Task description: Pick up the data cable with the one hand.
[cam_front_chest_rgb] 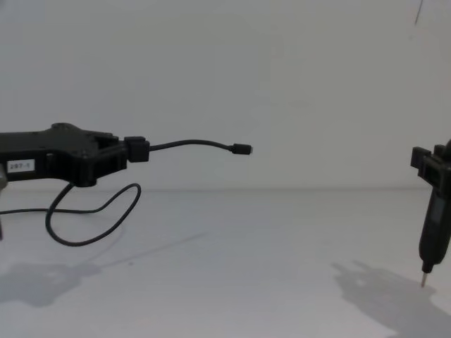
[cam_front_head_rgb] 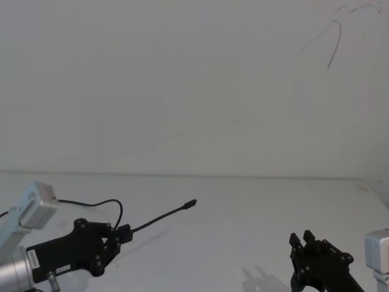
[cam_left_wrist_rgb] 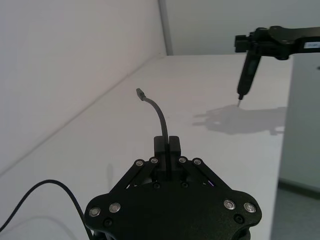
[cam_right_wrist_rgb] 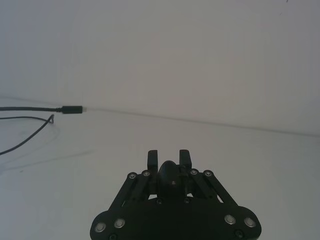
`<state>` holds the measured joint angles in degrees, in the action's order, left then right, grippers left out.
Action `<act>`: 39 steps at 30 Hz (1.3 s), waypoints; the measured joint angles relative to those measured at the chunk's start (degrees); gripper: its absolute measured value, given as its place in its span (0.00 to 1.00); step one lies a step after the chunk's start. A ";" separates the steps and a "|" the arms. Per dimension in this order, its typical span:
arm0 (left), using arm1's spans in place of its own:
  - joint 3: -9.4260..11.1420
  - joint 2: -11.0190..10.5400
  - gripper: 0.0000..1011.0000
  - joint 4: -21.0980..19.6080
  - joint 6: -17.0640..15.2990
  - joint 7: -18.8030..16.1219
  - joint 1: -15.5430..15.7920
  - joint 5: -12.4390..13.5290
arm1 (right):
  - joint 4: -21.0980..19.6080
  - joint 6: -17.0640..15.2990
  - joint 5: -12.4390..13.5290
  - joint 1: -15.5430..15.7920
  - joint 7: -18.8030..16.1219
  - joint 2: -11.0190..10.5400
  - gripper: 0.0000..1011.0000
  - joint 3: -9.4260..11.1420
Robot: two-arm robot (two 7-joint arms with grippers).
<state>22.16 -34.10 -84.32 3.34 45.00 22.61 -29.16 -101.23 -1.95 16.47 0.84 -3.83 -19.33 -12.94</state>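
**Operator:** Where is the data cable right now?

**Spotter:** Look at your head view, about 8 o'clock. Your left gripper [cam_front_head_rgb: 121, 234] is clenched on the data cable [cam_front_head_rgb: 159, 218], and the gripped stretch is in the air above the white table [cam_front_head_rgb: 255, 207]. From the grip, the free end runs out toward 2 o'clock and finishes in the small plug.

**Operator:** And from the chest camera?

**Spotter:** There you see the left gripper at 9 o'clock, held level. The cable reaches toward 3 o'clock in open air and droops slightly at the plug. The slack behind the grip hangs in a loop toward 6 o'clock.

**Operator:** What about the other arm?

**Spotter:** Your right gripper [cam_front_head_rgb: 302, 237] is at 5 o'clock in the head view, well apart from the cable. It is clenched on a tool.
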 joint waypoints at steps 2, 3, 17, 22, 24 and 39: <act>-0.24 -0.77 0.04 -0.44 -0.29 0.85 -0.46 -0.86 | 0.00 0.00 0.00 0.00 0.00 0.00 0.25 0.00; -0.28 -0.96 0.04 -0.53 -0.36 1.10 -0.56 -1.07 | 0.00 0.00 0.00 0.00 0.00 0.00 0.25 0.00; 1.51 -1.82 0.04 1.64 -0.77 6.81 0.42 -3.57 | 0.00 0.00 0.00 0.00 0.00 0.00 0.25 0.00; 2.67 -1.18 0.04 3.30 -0.46 9.14 1.61 -4.00 | 0.00 0.00 0.00 0.00 0.00 0.00 0.25 0.00; 3.29 -0.82 0.04 4.21 -0.33 10.13 2.17 -4.23 | 0.00 0.00 0.00 0.00 0.00 0.00 0.25 0.00; 5.43 0.66 0.04 7.46 0.34 14.37 4.34 -5.70 | -0.74 -0.05 1.16 -0.19 -0.78 0.79 0.25 0.29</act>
<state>27.58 -33.44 -76.86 3.68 59.37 26.95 -34.87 -101.97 -2.01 17.62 0.65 -4.60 -18.54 -12.65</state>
